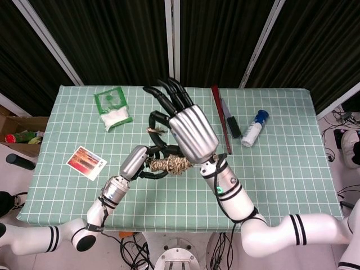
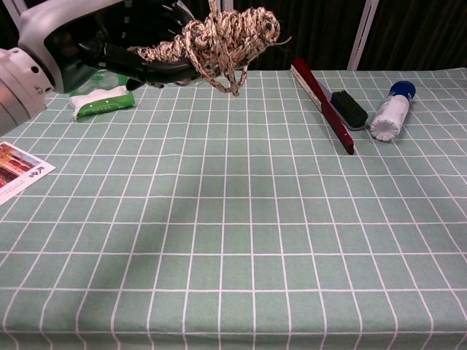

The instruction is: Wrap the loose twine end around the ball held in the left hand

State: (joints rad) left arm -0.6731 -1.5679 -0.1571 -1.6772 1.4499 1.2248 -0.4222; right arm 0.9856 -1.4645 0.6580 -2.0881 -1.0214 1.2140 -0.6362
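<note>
The ball of tan twine (image 1: 169,166) hangs above the middle of the green checked table (image 1: 281,169), and my left hand (image 1: 139,163) grips it from the left. In the chest view the twine ball (image 2: 222,36) is high at the top, with the left hand (image 2: 87,47) beside it. My right hand (image 1: 183,124) is just above and behind the ball, back toward the camera and fingers spread upward. Its thumb and a curled finger pinch the short frayed twine end (image 1: 154,130). The strand between the end and the ball is hidden behind the right hand.
A green packet (image 1: 112,107) lies at the back left and a printed card (image 1: 86,162) at the left edge. At the back right lie a red stick (image 1: 221,118), a black brush (image 1: 232,125) and a white bottle with a blue cap (image 1: 253,128).
</note>
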